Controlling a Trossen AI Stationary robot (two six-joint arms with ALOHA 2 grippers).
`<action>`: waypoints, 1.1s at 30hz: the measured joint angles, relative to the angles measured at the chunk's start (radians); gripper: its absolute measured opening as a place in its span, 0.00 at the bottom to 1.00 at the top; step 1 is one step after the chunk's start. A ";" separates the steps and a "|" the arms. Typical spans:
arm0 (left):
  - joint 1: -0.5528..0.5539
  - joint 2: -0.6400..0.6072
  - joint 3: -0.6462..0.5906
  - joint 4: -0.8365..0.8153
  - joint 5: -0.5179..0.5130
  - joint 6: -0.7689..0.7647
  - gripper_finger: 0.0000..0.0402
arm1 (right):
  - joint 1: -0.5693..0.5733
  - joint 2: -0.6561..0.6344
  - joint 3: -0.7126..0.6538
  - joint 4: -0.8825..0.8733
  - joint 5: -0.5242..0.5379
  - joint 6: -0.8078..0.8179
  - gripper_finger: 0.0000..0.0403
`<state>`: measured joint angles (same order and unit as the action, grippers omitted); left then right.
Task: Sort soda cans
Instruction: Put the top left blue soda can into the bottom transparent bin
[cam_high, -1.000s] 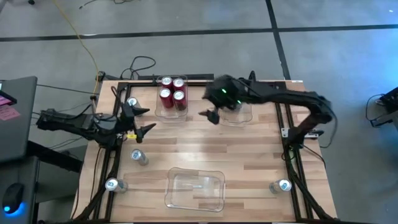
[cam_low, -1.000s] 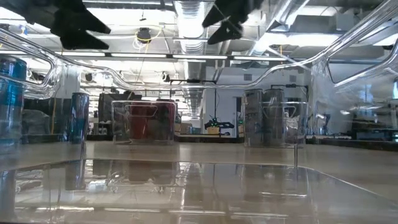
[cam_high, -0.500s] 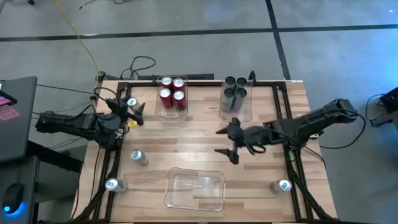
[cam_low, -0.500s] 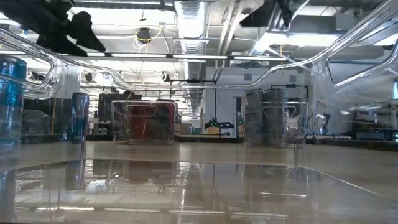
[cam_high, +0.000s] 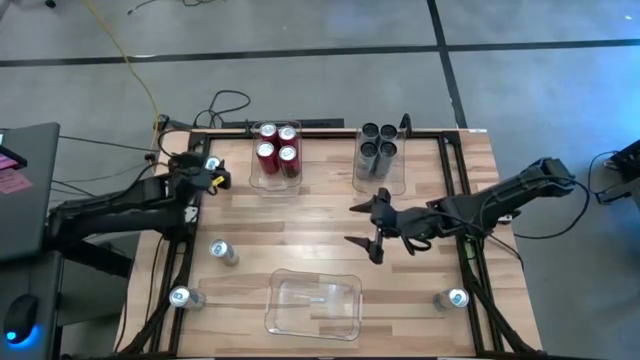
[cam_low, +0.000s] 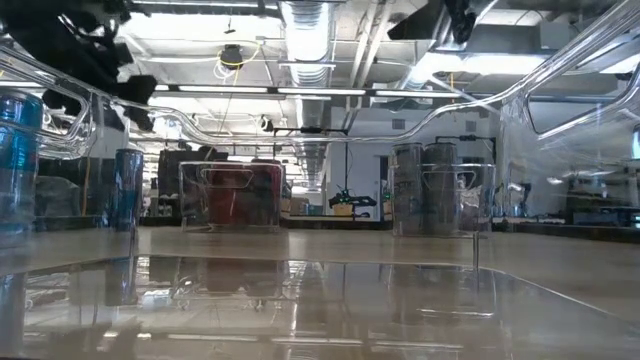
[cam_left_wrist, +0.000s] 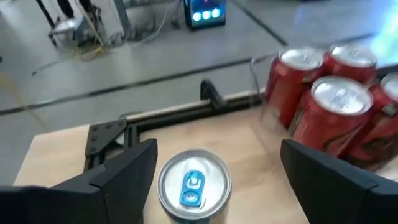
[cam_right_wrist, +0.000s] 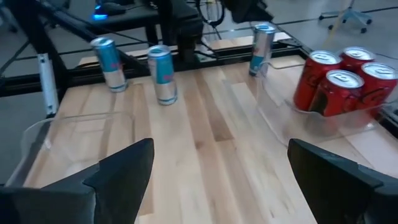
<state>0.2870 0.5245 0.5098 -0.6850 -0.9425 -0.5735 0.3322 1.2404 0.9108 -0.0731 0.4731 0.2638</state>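
Four red soda cans (cam_high: 277, 150) stand in a clear bin at the far edge. Four dark grey soda cans (cam_high: 378, 147) stand in a second bin beside it. Silver-white cans with blue marks stand loose on the table: one at the far left (cam_high: 211, 165), two at the near left (cam_high: 222, 252) (cam_high: 181, 296) and one at the near right (cam_high: 452, 298). My left gripper (cam_high: 207, 178) is open. In its wrist view its fingers stand on either side of the far-left can (cam_left_wrist: 194, 185) without touching it. My right gripper (cam_high: 358, 225) hangs open over mid-table, holding nothing.
An empty clear bin (cam_high: 313, 303) sits at the near edge, centre. A black frame rail (cam_high: 300, 128) runs along the far edge, and more rails run down both sides. Bare wood lies between the two far bins and the near bin.
My right gripper has drawn back from the dark grey cans' bin toward the table's near and right edges and has sunk a little, still open; those cans now show uncovered. My left gripper has swung toward the far edge, turning, up to the far-left silver-white can.
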 joint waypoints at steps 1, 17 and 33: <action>0.022 0.009 0.000 -0.001 0.017 0.007 0.83 | -0.006 0.000 0.000 0.000 0.000 0.000 0.96; 0.356 0.079 0.000 0.005 0.365 0.103 0.83 | -0.019 0.000 0.000 -0.002 -0.041 -0.001 0.96; 0.412 0.163 0.000 0.052 0.447 0.195 0.77 | -0.019 0.001 0.000 -0.002 -0.041 0.011 0.96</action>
<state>0.6987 0.6880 0.5098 -0.6334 -0.4956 -0.3783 0.3134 1.2411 0.9108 -0.0750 0.4326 0.2751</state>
